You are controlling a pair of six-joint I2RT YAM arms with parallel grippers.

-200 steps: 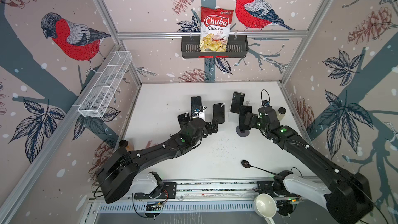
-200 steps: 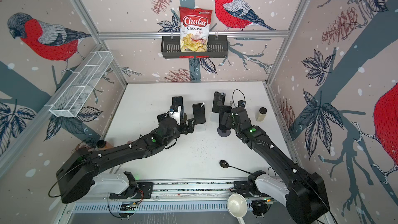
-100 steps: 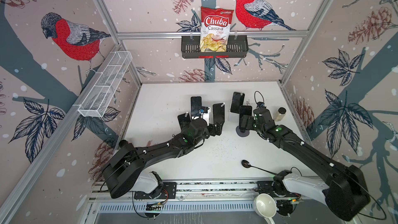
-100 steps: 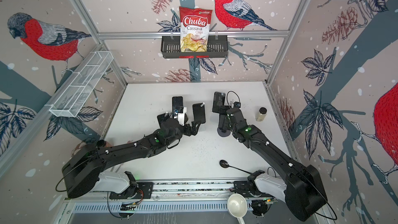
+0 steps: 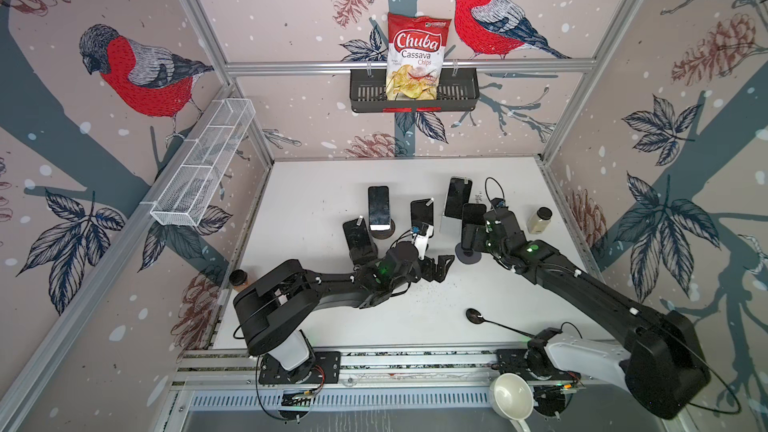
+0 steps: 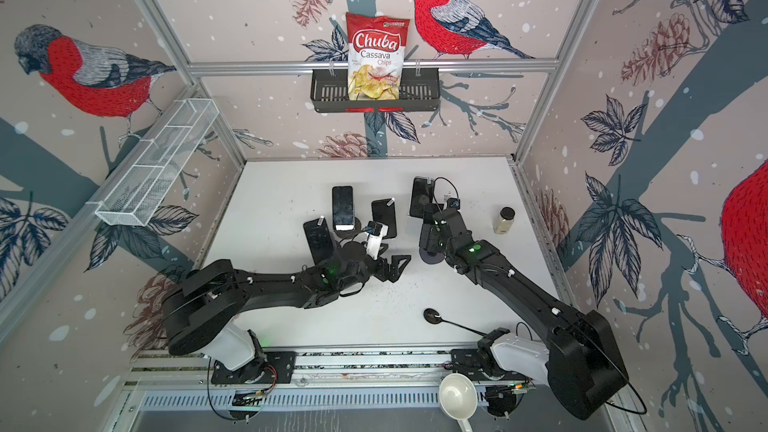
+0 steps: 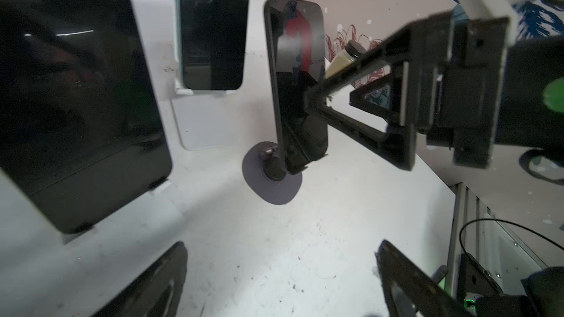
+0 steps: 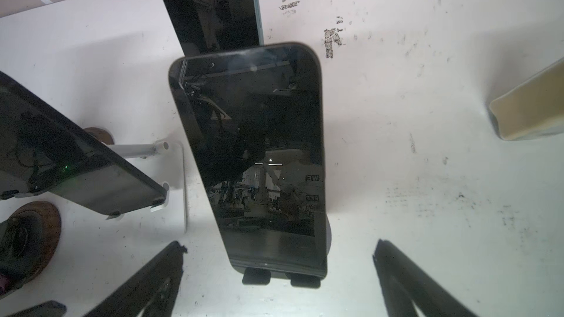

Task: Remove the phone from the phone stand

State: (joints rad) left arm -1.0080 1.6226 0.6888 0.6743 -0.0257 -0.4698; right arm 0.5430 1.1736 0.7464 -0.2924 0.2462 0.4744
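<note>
Several dark phones stand on stands in mid-table. The phone (image 8: 256,163) (image 5: 473,218) nearest my right arm leans on a black phone stand (image 8: 255,279) with a round dark base (image 5: 468,258) (image 7: 271,184). My right gripper (image 8: 277,243) (image 5: 471,238) (image 6: 428,234) is open, one finger on each side of this phone's lower end, with a gap on both sides. In the left wrist view that phone (image 7: 297,65) shows its screen at a slant with the right gripper's fingers (image 7: 351,71) beside it. My left gripper (image 7: 280,248) (image 5: 440,268) (image 6: 397,268) is open and empty over bare table.
Other phones stand to the left: one (image 5: 379,207) on a round brown base, one (image 5: 357,236) by the left wrist, one (image 5: 422,216) and one (image 5: 457,197) on white stands. A small bottle (image 5: 539,220) stands right. A black spoon (image 5: 473,315) lies near the front.
My left gripper has drawn back from the phones, toward the right and the front. My right gripper has edged left, closer around its phone. Both stay open.
</note>
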